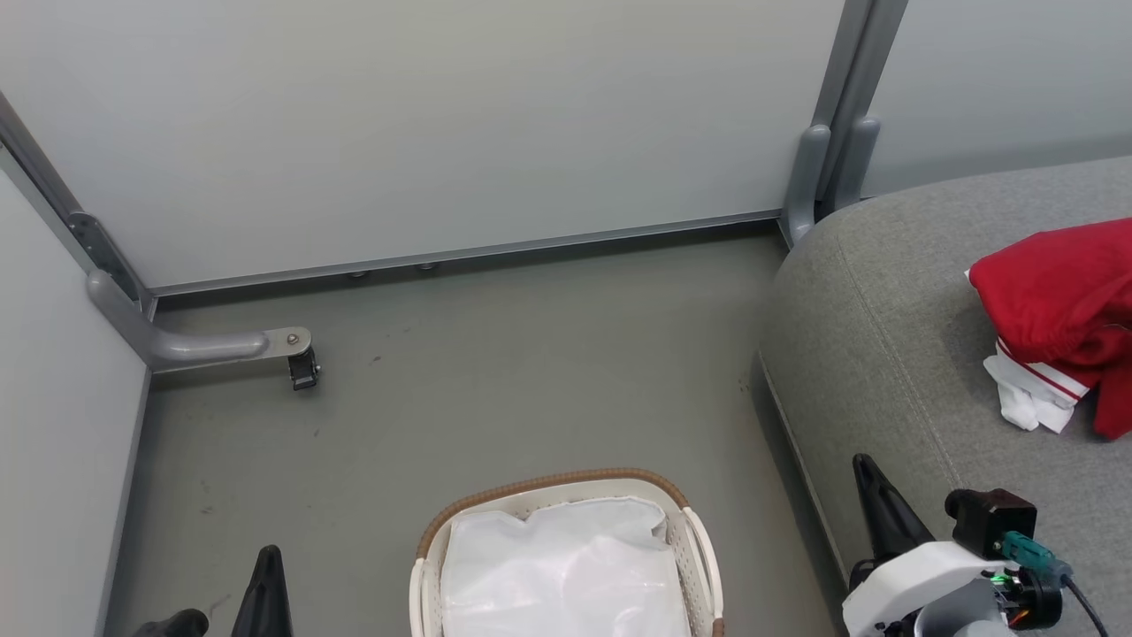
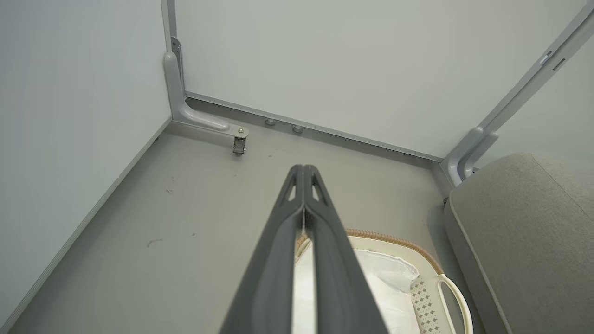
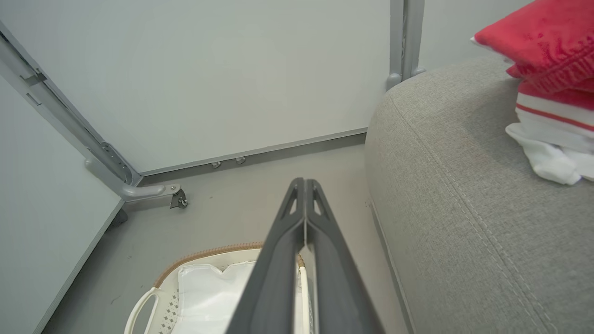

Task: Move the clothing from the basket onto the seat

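Note:
Red clothing [image 1: 1061, 301] with white striped trim lies bunched on the grey seat [image 1: 893, 354] at the right; the right wrist view shows the clothing [image 3: 543, 51] on the seat [image 3: 455, 195] too. The cream basket [image 1: 699, 540] with its brown rim stands on the floor at bottom centre, holding a white lining [image 1: 557, 566]. My left gripper [image 1: 268, 557] is shut and empty, left of the basket. My right gripper [image 1: 862, 464] is shut and empty, over the seat's front edge. In the wrist views the left gripper [image 2: 303, 168] and right gripper [image 3: 304, 181] both have their fingers pressed together.
Pale partition walls close off the back and left. A grey metal foot with a caster [image 1: 301, 367] sticks out onto the floor at the left. A partition post [image 1: 831, 168] stands by the seat's back corner. Grey floor [image 1: 531, 372] lies between the basket and the wall.

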